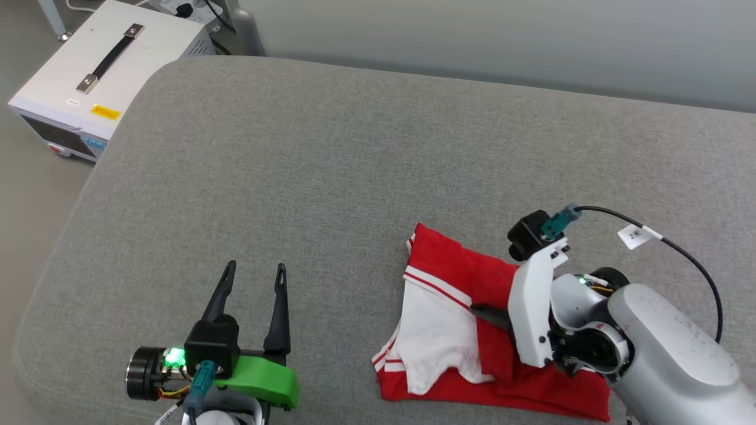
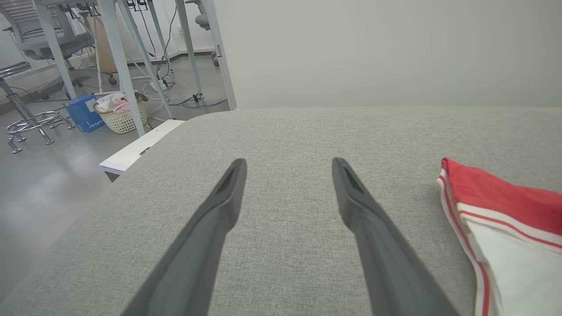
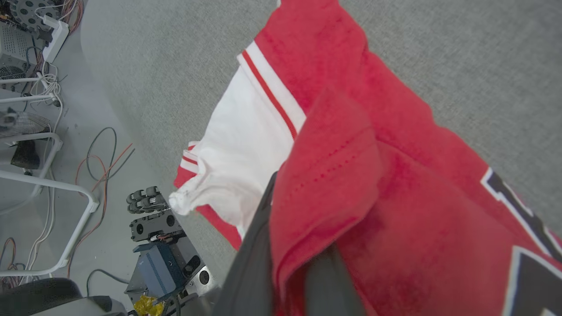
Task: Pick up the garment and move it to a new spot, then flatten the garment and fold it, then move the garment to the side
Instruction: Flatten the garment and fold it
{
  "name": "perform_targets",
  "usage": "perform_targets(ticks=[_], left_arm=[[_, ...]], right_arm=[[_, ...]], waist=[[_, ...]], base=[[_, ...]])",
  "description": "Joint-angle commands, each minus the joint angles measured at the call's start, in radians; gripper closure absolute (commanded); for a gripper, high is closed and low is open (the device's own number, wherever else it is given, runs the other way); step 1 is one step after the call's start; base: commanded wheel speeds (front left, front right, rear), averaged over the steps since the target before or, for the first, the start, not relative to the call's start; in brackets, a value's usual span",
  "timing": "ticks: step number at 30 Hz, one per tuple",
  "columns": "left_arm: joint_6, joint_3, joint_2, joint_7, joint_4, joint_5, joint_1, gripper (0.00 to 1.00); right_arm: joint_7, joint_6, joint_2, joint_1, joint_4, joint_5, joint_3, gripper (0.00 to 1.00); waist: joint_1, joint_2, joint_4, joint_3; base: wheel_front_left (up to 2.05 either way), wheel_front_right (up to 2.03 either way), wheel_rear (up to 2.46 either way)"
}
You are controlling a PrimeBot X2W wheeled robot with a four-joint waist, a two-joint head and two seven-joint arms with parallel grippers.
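Note:
The garment (image 1: 449,277) lies bunched on the grey padded surface (image 1: 331,165), right of centre: red body, a white sleeve with red-and-white striped trim. My right gripper (image 1: 481,310) reaches into it from the right and is shut on a fold of red cloth; in the right wrist view the garment (image 3: 395,175) drapes over the right gripper (image 3: 285,206), with black white-outlined lettering at the lower right. My left gripper (image 1: 255,268) rests open over bare padding to the garment's left, nothing between its fingers. In the left wrist view the left gripper (image 2: 287,164) points away, with the garment (image 2: 505,206) at the right edge.
A white box with a black handle (image 1: 112,59) stands on the floor off the surface's far left corner. A pale wall runs behind. Beyond the left edge are table legs, a wicker basket (image 2: 120,116) and a blue box (image 2: 83,114). Cables and equipment (image 3: 162,245) lie on the floor.

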Motion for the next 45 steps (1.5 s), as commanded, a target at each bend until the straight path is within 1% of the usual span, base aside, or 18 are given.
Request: perform_targets(ticks=[1, 2, 3, 5, 11, 12, 13, 14, 19, 22, 27, 31, 34, 38, 39, 42, 45], left_arm=[[-0.006, -0.003, -0.010, -0.006, 0.004, 0.007, -0.023, 0.00], [-0.007, -0.003, -0.011, -0.006, 0.005, 0.007, -0.025, 0.00], [-0.008, 0.000, -0.014, -0.006, 0.006, 0.007, -0.031, 0.00], [-0.008, 0.001, -0.016, -0.006, 0.006, 0.007, -0.034, 0.00], [-0.006, 0.003, -0.021, -0.006, 0.008, 0.008, -0.038, 0.00], [-0.006, 0.003, -0.021, -0.006, 0.009, 0.008, -0.038, 0.00], [-0.006, 0.004, -0.022, -0.006, 0.011, 0.008, -0.036, 0.00], [-0.006, 0.004, -0.022, -0.006, 0.012, 0.008, -0.035, 0.00], [-0.007, 0.012, -0.022, -0.006, 0.018, 0.014, -0.022, 0.00], [-0.008, 0.016, -0.020, -0.006, 0.019, 0.018, -0.013, 0.00], [-0.010, 0.022, -0.016, -0.006, 0.015, 0.022, 0.002, 0.00], [-0.012, 0.026, -0.011, -0.006, 0.009, 0.023, 0.009, 0.00], [-0.015, 0.030, -0.007, -0.006, 0.005, 0.022, 0.013, 0.00], [-0.018, 0.033, -0.004, -0.006, 0.000, 0.023, 0.017, 0.00], [-0.018, 0.032, -0.003, -0.006, -0.001, 0.023, 0.019, 0.00], [-0.021, 0.032, -0.001, -0.006, -0.002, 0.024, 0.024, 0.00], [-0.022, 0.031, 0.000, -0.006, -0.004, 0.024, 0.031, 0.00]], right_arm=[[-0.019, -0.001, 0.015, -0.030, 0.030, -0.013, 0.017, 1.00], [-0.028, -0.001, 0.023, -0.040, 0.050, -0.017, 0.028, 1.00], [-0.083, -0.001, 0.047, -0.072, 0.114, -0.031, 0.055, 1.00], [-0.104, -0.001, 0.057, -0.082, 0.153, -0.031, 0.073, 1.00], [-0.170, -0.001, 0.061, -0.097, 0.234, -0.028, 0.120, 1.00], [-0.186, -0.001, 0.061, -0.098, 0.236, -0.025, 0.124, 0.71], [-0.210, -0.001, 0.059, -0.100, 0.230, -0.021, 0.132, 0.09], [-0.227, -0.001, 0.054, -0.101, 0.223, -0.020, 0.139, 0.00], [-0.315, -0.001, -0.003, -0.091, 0.140, -0.009, 0.167, 0.00], [-0.384, -0.001, -0.044, -0.075, 0.078, 0.008, 0.138, 0.00], [-0.526, -0.001, -0.114, -0.034, -0.002, -0.041, 0.040, 0.00], [-0.667, -0.001, -0.135, 0.012, -0.019, -0.163, -0.081, 0.00], [-0.763, -0.001, -0.120, 0.063, -0.015, -0.265, -0.185, 0.00], [-0.884, -0.001, -0.065, 0.148, -0.004, -0.402, -0.354, 0.00], [-0.908, -0.001, -0.041, 0.174, -0.004, -0.430, -0.395, 0.00], [-0.952, -0.001, 0.014, 0.241, -0.025, -0.523, -0.489, 0.00], [-0.974, -0.001, 0.073, 0.303, -0.059, -0.585, -0.562, 0.00]], waist=[[0.0000, 0.0000, 0.012, 0.012], [0.0000, 0.0000, 0.016, 0.015], [0.0000, 0.0000, 0.024, 0.024], [0.0000, 0.0000, 0.027, 0.030], [0.0000, 0.0000, 0.028, 0.037], [0.0000, 0.0000, 0.027, 0.036], [0.0000, 0.0000, 0.025, 0.033], [0.0000, 0.0000, 0.024, 0.030], [0.0000, 0.0000, 0.006, 0.000], [0.0000, 0.0000, -0.005, -0.018], [0.0000, 0.0000, -0.025, -0.039], [0.0000, 0.0000, -0.040, -0.052], [0.0000, 0.0000, -0.048, -0.063], [0.0000, 0.0000, -0.057, -0.077], [0.0000, 0.0000, -0.059, -0.081], [0.0000, 0.0000, -0.066, -0.092], [0.0000, 0.0000, -0.071, -0.100]], base=[[0.00, 0.00, 0.00], [0.00, 0.00, 0.00], [0.00, 0.00, 0.00], [0.00, 0.00, 0.00], [0.00, 0.00, 0.00], [0.00, 0.00, 0.00], [0.00, 0.00, 0.00], [0.00, 0.00, 0.00], [0.00, 0.00, 0.00], [0.00, 0.00, 0.00], [0.00, 0.00, 0.00], [0.00, 0.00, 0.00], [0.00, 0.00, 0.00], [0.00, 0.00, 0.00], [0.00, 0.00, 0.00], [0.00, 0.00, 0.00], [0.00, 0.00, 0.00]])
